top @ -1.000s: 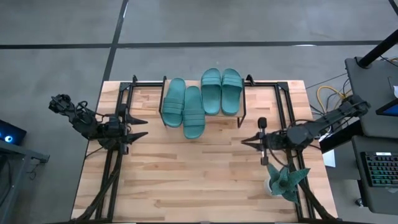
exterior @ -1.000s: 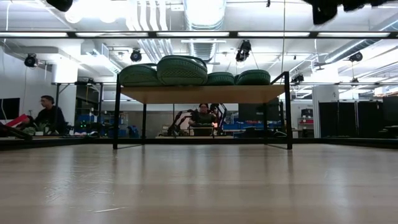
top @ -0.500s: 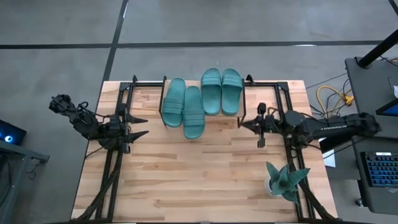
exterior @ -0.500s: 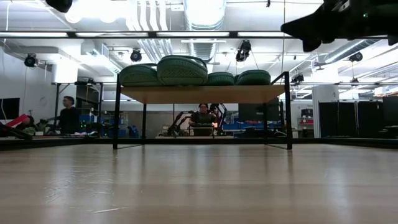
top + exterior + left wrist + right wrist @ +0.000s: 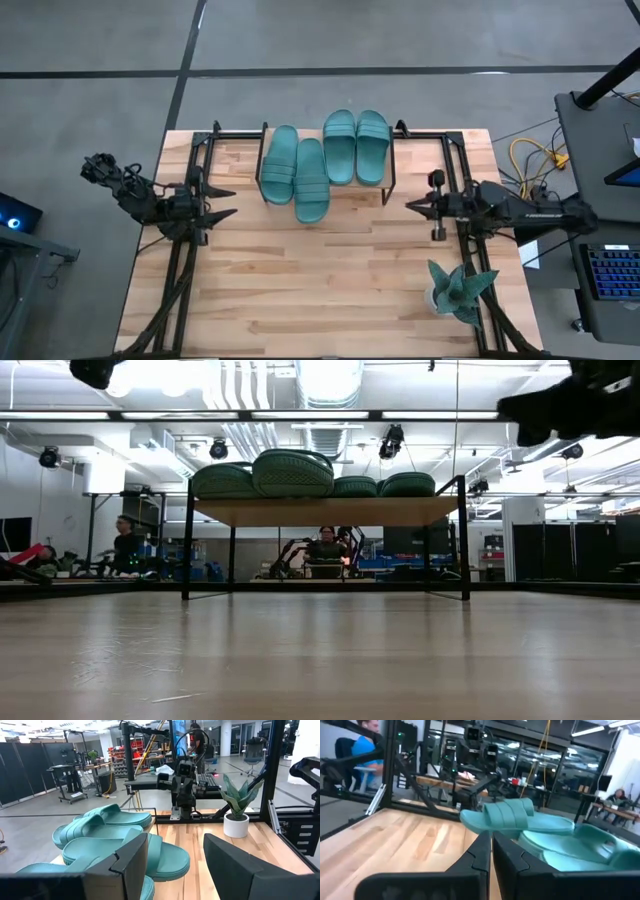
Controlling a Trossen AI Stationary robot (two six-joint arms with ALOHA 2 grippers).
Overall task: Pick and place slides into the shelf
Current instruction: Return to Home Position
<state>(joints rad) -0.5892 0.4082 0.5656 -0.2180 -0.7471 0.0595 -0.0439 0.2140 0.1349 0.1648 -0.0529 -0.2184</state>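
Four teal-green slides lie side by side on the shelf's top board (image 5: 325,511). In the high view two of them (image 5: 297,172) sit left and two (image 5: 356,146) right, the second from the left reaching out over the near edge. From table height the slides (image 5: 290,473) show as humps on the board, which stands on thin black legs (image 5: 187,550). My left gripper (image 5: 222,203) hovers open left of the shelf, its fingers (image 5: 131,862) wide apart and the slides (image 5: 105,837) ahead of them. My right gripper (image 5: 412,205) hovers shut right of the shelf, facing the slides (image 5: 530,822).
A teal spiky plant in a white pot (image 5: 458,291) stands at the table's right near side, close to my right arm. Black frame rails (image 5: 196,160) run along both table sides. Bare wood (image 5: 320,280) lies near of the shelf. People show in the room behind.
My right gripper has moved from near the plant toward the table's far edge, level with the shelf's near side, then drawn back a little toward the right edge. Its arm now lies more level. The slides have stayed still.
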